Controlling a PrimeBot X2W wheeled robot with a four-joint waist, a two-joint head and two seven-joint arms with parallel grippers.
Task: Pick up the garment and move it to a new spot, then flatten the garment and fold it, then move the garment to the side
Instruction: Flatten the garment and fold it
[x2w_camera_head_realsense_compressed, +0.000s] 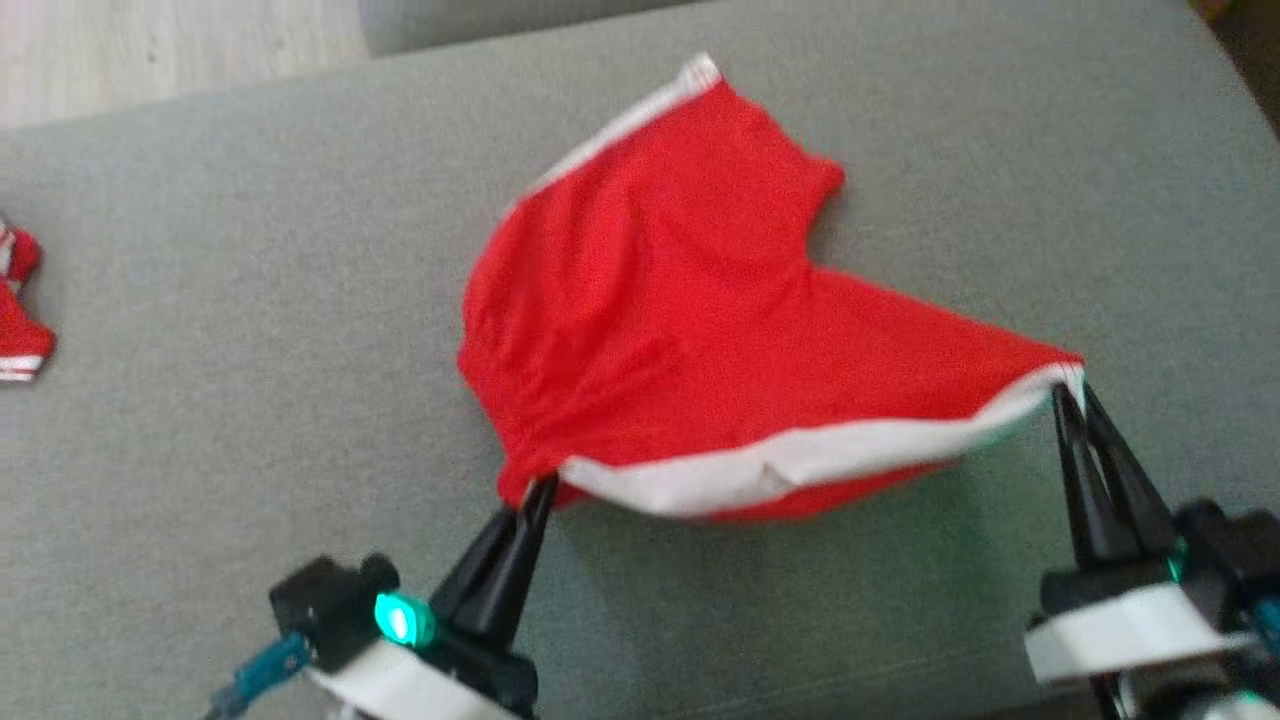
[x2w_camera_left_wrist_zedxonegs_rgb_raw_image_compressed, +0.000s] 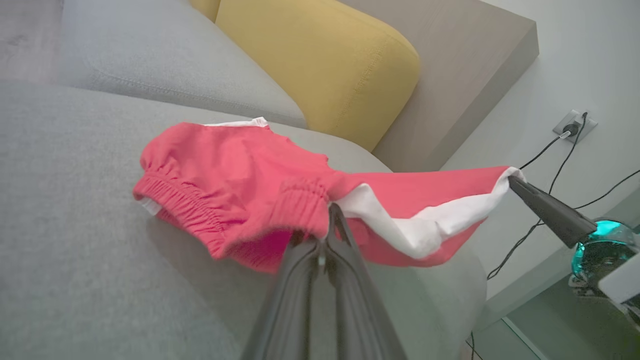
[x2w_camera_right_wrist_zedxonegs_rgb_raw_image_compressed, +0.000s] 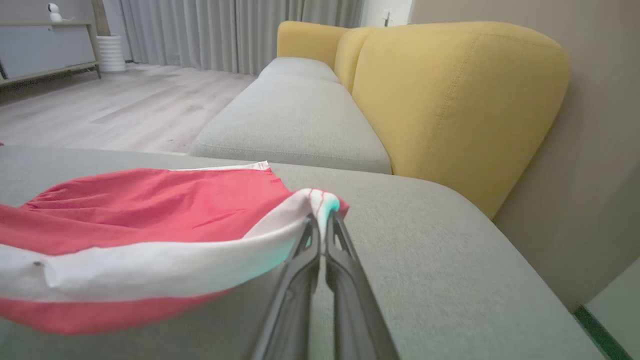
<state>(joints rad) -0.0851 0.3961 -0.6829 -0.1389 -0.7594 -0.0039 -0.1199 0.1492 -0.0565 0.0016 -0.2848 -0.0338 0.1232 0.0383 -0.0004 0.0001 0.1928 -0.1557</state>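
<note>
Clamped shut on the garment (x2w_camera_head_realsense_compressed: 660, 300) at two near corners: with the left gripper (x2w_camera_head_realsense_compressed: 535, 495) at the gathered waistband, with the right gripper (x2w_camera_head_realsense_compressed: 1075, 395) at the white-trimmed hem. Held slack between them, lifted along the near edge, resting farther back on the grey cushion (x2w_camera_head_realsense_compressed: 250, 300). Judged mid-flattening; folding and moving aside not yet done.

Grey sofa seat (x2w_camera_head_realsense_compressed: 250, 450), yellow back cushions (x2w_camera_right_wrist_zedxonegs_rgb_raw_image_compressed: 450, 100) along its right; a small red-and-white cloth (x2w_camera_head_realsense_compressed: 20, 320) lies at the left edge; a wall socket (x2w_camera_left_wrist_zedxonegs_rgb_raw_image_compressed: 575, 125) sits beyond, on the right.

Red garment (x2w_camera_head_realsense_compressed: 650, 300) white-trimmed, grey cushion (x2w_camera_head_realsense_compressed: 250, 450), yellow backrest (x2w_camera_right_wrist_zedxonegs_rgb_raw_image_compressed: 450, 100)
</note>
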